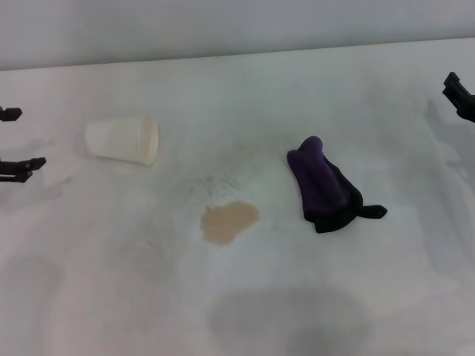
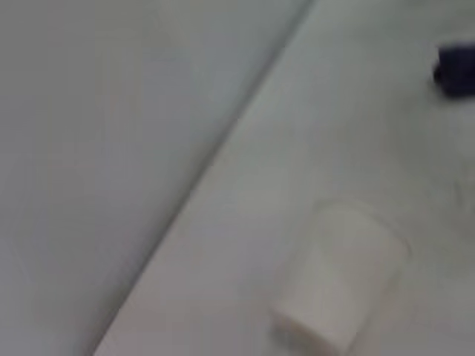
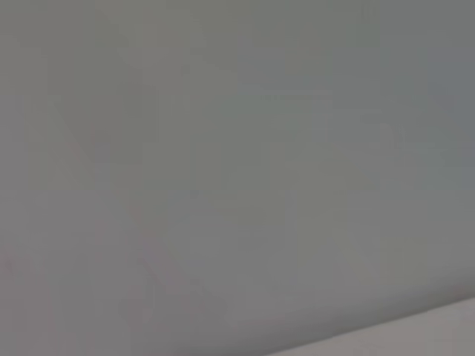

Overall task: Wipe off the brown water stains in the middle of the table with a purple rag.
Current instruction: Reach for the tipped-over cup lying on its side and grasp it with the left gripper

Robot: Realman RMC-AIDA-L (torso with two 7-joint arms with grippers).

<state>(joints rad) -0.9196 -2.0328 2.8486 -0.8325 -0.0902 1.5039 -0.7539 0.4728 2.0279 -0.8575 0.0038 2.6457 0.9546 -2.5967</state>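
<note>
A tan-brown water stain [image 1: 228, 221] lies near the middle of the white table [image 1: 245, 89]. To its right sits the purple rag [image 1: 323, 183], a dark crumpled lump with a black edge and a small black tail; a corner of the rag [image 2: 454, 68] also shows in the left wrist view. My left gripper [image 1: 15, 141] is at the far left edge of the head view, its two black fingers spread apart with nothing between them. My right gripper [image 1: 460, 95] is at the far right edge, well away from the rag, and only partly in view.
A white paper cup [image 1: 123, 139] lies on its side at the left, between my left gripper and the stain; the cup [image 2: 338, 285] fills the lower part of the left wrist view. The table's far edge meets a grey wall [image 1: 223, 26].
</note>
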